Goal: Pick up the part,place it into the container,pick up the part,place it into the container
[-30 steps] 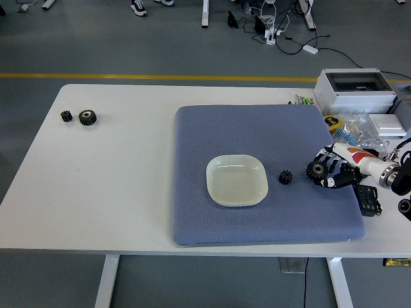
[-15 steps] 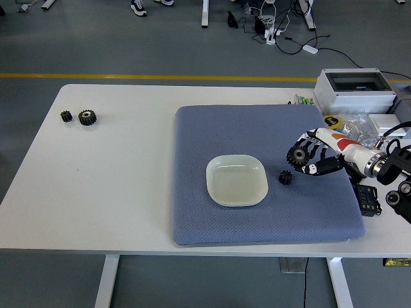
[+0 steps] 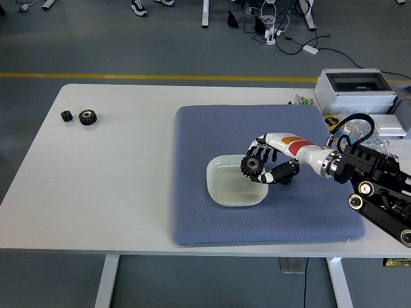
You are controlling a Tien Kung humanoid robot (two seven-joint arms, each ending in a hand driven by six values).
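Observation:
My right hand (image 3: pixel 264 164) is shut on a black gear (image 3: pixel 252 166) and holds it over the right rim of the white square dish (image 3: pixel 230 181) on the blue mat (image 3: pixel 257 128). The small black gear that lay on the mat right of the dish is mostly hidden behind my hand. Two more black gears, a small one (image 3: pixel 66 115) and a larger one (image 3: pixel 87 117), lie at the table's far left. My left arm does not show.
A grey box (image 3: pixel 354 90) and a pile of small parts and bags (image 3: pixel 359 128) stand at the table's right edge. Cables lie on the floor beyond the table.
My right hand has lifted the larger gear off the mat and carried it left, from the mat's right edge to the dish's right rim.

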